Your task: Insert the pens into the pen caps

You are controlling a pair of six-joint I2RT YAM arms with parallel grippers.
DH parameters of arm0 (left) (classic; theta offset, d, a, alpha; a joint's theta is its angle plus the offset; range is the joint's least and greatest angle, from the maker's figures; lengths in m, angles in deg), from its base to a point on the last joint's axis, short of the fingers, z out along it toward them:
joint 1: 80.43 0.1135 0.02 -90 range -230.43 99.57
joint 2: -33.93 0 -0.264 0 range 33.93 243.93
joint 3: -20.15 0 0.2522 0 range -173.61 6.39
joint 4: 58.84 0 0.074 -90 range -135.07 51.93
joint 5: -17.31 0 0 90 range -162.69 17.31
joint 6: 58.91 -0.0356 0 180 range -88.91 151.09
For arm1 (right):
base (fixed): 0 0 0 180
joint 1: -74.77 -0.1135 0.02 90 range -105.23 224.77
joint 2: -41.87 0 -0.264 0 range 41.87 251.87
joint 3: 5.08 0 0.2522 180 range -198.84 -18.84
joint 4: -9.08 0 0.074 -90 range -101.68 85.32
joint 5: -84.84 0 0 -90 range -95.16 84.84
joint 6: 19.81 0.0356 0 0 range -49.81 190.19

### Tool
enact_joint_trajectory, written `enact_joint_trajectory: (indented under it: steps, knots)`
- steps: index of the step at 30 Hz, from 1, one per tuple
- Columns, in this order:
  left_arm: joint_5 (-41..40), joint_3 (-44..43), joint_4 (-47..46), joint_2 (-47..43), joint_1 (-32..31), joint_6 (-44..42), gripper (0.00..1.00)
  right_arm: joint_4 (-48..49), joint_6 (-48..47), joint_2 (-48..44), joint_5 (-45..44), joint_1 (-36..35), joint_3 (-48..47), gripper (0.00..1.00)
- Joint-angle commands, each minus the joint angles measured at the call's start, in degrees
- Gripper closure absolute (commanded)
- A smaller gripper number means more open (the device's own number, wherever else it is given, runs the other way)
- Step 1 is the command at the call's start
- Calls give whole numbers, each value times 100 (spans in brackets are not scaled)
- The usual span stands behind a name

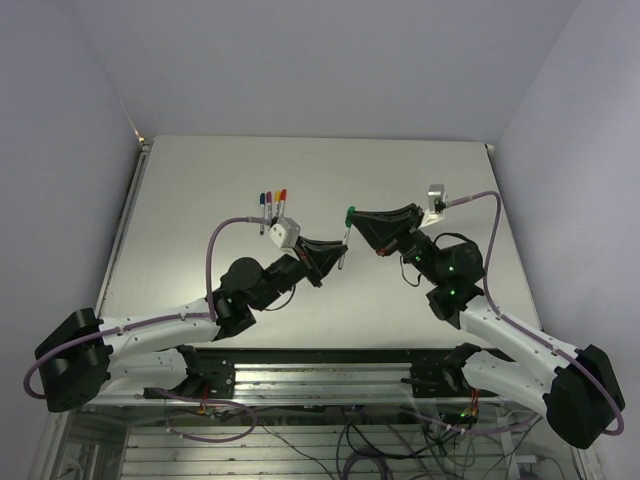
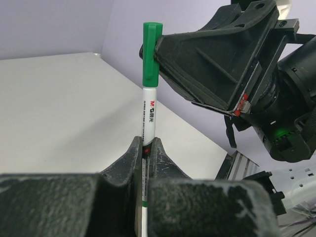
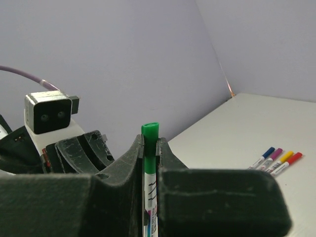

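At centre of the top view, the left gripper is closed on the barrel of a white pen, which is held upright above the table. The green cap on its upper end is clamped by the right gripper, jaws shut. Four capped pens are laid side by side at upper left of centre, right beside the left gripper's white wrist camera.

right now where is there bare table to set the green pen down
Bare: the table at its far right corner, beyond the right gripper, and left of the four capped pens. Crowded: the middle, where the left gripper and right gripper meet on the green pen.
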Motion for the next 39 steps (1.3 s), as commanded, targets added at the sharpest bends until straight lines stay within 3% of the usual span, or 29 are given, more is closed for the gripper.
enact_joint_trajectory:
  steps: [1,11,33,34,36,39]
  knots:
    - [-494,-476,-1187,26,53,-154,93,-727,-46,121,242,-212,209,100]
    - [-515,-1045,-1236,138,265,-411,93,-2047,-724,89,-707,-905,174,100]
    - [-464,-961,-876,-209,793,-110,93,-2456,-1127,519,-1776,-1584,10,100]
    - [-443,-920,-783,-230,795,-48,93,-2477,-1183,494,-1878,-1595,-51,98]
    - [-488,-790,-588,-289,794,16,93,-2455,-1336,406,-1989,-1601,-172,84]
    - [-790,-590,-34,-456,800,14,93,-2449,-1482,149,-2237,-1601,-288,80]
